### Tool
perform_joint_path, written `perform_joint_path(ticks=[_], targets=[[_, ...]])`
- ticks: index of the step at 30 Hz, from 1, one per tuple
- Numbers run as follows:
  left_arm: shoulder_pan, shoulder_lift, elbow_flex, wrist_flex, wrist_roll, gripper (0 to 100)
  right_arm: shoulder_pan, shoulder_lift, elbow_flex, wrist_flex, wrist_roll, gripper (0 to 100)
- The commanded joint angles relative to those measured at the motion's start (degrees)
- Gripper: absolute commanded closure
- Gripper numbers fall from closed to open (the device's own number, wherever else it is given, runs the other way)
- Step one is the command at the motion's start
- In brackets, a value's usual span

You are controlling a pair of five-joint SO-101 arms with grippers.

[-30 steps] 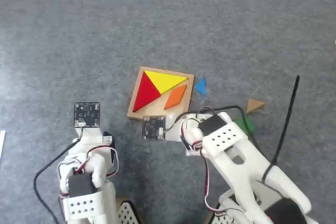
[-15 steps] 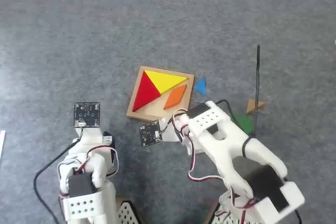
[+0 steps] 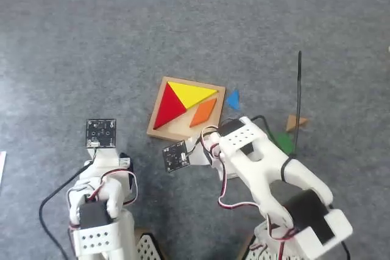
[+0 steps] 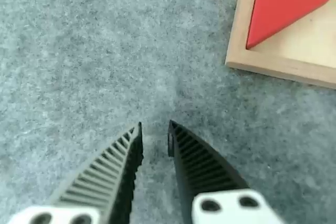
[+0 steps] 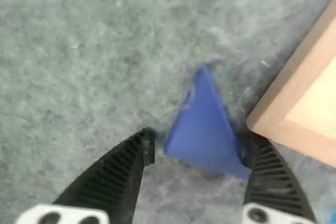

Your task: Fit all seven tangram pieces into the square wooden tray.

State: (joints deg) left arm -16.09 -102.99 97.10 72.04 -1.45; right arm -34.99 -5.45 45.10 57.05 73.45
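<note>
Carpet (image 3: pixel 91 59); tray (image 3: pixel 183 130) holds three pieces (image 3: pixel 167 109) (two triangles (image 3: pixel 190 94))

The grey felt-covered bench (image 3: pixel 91 47) carries the square wooden tray (image 3: pixel 181 131), a small blue triangle (image 3: pixel 233 99) just beside its edge, and a tan triangle (image 3: pixel 297 122) and green piece (image 3: pixel 284 144) farther off.

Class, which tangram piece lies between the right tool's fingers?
The purple triangle, flat on the carpet beside the tray; red, yellow and orange sit inside it.
</note>
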Motion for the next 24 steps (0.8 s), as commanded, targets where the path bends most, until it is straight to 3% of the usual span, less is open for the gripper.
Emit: perform_joint_path(ticks=[1, 7, 24], targets=[[0.2, -1.1, -0.7, 0.2, 0.0, 92, 0.8, -0.2, -2.2, 1.3, 3.2, 83.8], [0.2, -1.1, -0.7, 0.2, 0.0, 92, 0.8, -0.2, -2.5, 5.6, 7.4, 84.3], [0.2, -1.1, -0.7, 0.2, 0.0, 92, 0.7, -1.3, -3.3, 7.1, 5.9, 84.9]])
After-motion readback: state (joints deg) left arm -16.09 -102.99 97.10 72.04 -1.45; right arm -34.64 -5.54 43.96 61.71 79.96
